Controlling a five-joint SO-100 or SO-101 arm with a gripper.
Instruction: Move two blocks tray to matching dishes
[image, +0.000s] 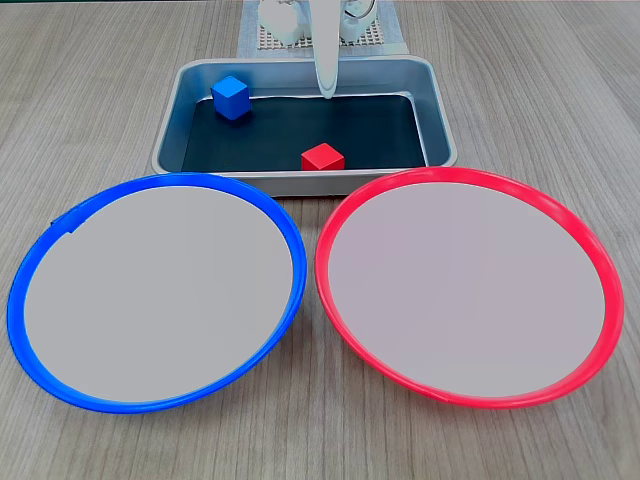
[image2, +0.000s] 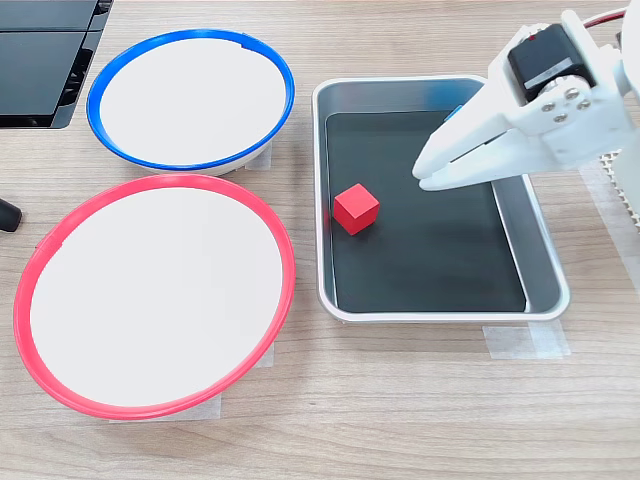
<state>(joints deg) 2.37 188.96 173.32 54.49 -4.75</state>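
The silver tray (image: 300, 180) (image2: 546, 250) holds both blocks on its black floor. In a fixed view the blue block (image: 231, 96) sits at the back left and the red block (image: 323, 157) at the front edge. My white gripper (image: 326, 92) (image2: 422, 176) hangs over the tray floor, right of the blue block and apart from both, with its fingers together on nothing. From the other side it covers the blue block, leaving a blue sliver (image2: 455, 112); the red block (image2: 355, 208) lies clear. The blue-rimmed dish (image: 155, 290) (image2: 190, 95) and red-rimmed dish (image: 465, 280) (image2: 150, 295) are bare.
The two dishes lie side by side against the tray's long side on a wooden table. A black device (image2: 40, 50) sits in one corner and the arm's base on a white mesh mat (image: 270, 40) stands behind the tray. Tape (image2: 525, 340) holds the tray down.
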